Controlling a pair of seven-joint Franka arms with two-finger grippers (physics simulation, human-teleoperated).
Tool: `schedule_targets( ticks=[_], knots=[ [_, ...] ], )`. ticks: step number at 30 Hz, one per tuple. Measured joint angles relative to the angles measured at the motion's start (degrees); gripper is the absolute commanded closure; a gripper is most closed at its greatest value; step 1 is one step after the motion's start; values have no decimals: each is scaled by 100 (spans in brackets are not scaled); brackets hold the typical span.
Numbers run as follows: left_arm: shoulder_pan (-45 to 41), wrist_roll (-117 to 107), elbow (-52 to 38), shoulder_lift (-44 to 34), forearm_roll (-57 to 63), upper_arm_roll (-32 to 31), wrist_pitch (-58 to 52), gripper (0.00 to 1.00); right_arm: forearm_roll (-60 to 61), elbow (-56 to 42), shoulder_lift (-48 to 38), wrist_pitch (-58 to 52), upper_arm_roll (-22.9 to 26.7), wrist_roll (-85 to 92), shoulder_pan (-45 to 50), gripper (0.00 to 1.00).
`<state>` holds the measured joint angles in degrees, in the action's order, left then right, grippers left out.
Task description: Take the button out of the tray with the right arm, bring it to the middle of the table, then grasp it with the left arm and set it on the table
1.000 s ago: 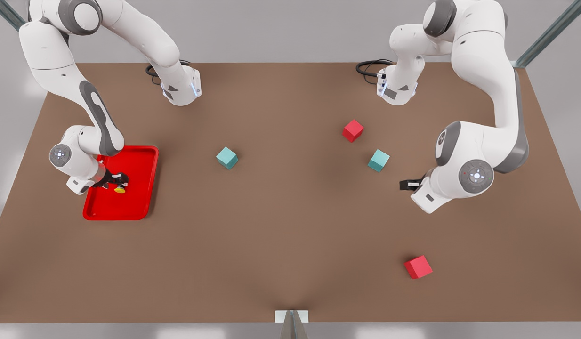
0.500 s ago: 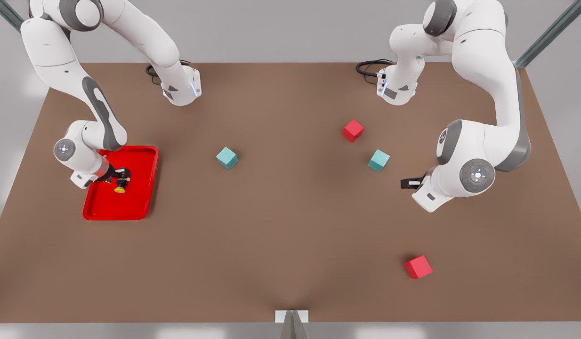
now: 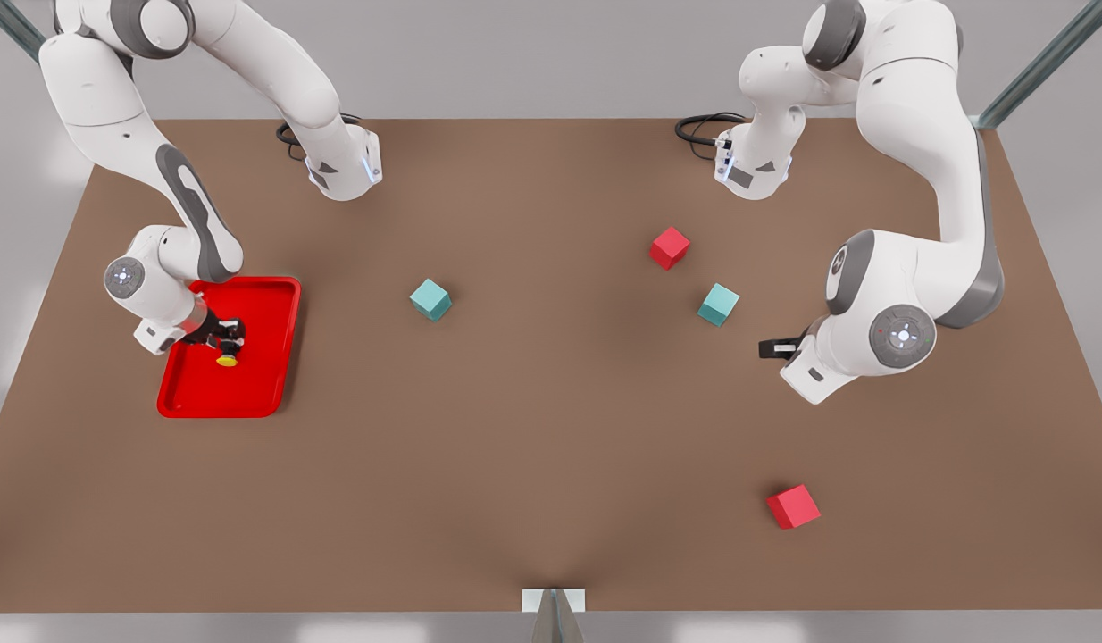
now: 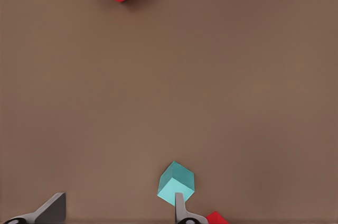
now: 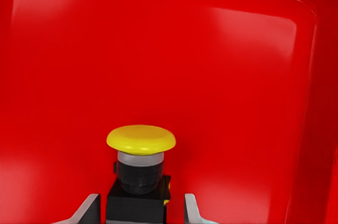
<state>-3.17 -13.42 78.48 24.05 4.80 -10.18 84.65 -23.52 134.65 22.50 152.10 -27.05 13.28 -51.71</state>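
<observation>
The button (image 3: 227,359), yellow-capped on a dark base, lies on its side inside the red tray (image 3: 265,393) at the front view's left. My right gripper (image 3: 230,338) is down in the tray, open, one finger on each side of the button's base with small gaps. Seen from the right wrist, the button (image 5: 140,139) sits between the right gripper's (image 5: 140,198) fingers on the tray floor (image 5: 211,49). My left gripper (image 3: 769,348) hangs open above the table (image 3: 551,446) at the front view's right, and the left gripper (image 4: 119,205) holds nothing.
A teal cube (image 3: 430,299) lies right of the tray. A red cube (image 3: 670,247) and a teal cube (image 3: 718,304) lie near the left gripper, another red cube (image 3: 793,506) nearer the front edge. Wide bare tabletop spans the middle.
The right arm's wrist has shifted slightly toward the tray's far side and its gripper has settled around the button. The button and the left arm have stayed put.
</observation>
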Motion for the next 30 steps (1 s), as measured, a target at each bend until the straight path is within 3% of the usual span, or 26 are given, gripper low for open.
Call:
schedule_targets(
  ticks=[1,3,12,16,19,21,23,26,27,30],
  knots=[
    [3,-2,2,1,0,0,1,0,-7,1,6,17,0,2,-8,44],
    [3,-4,-3,-3,0,0,-1,0,-19,1,11,45,0,3,-18,47],
    [11,-14,-10,6,0,0,6,0,1,10,62,165,-2,49,-35,58],
    [21,-17,-19,0,2,0,-3,0,27,11,-196,62,-30,91,-34,59],
    [51,-14,-27,-7,5,0,-9,0,58,-11,-500,-236,-282,113,-103,59],
    [63,-11,-26,-10,7,0,-13,0,223,-295,-574,-566,-816,62,-66,59],
    [82,-7,-24,-14,8,0,-19,0,667,-716,-596,-947,-1197,-44,471,59],
    [95,0,-23,-16,8,10,-24,0,1441,-1357,-490,-1444,-1242,-298,1658,59],
    [96,3,-27,-16,8,14,-26,0,1662,-1605,-415,-1596,-1089,-405,2121,59],
    [103,10,-24,-16,9,23,-26,0,2353,-2472,-140,-1997,-5,-759,3974,59]
  ],
)
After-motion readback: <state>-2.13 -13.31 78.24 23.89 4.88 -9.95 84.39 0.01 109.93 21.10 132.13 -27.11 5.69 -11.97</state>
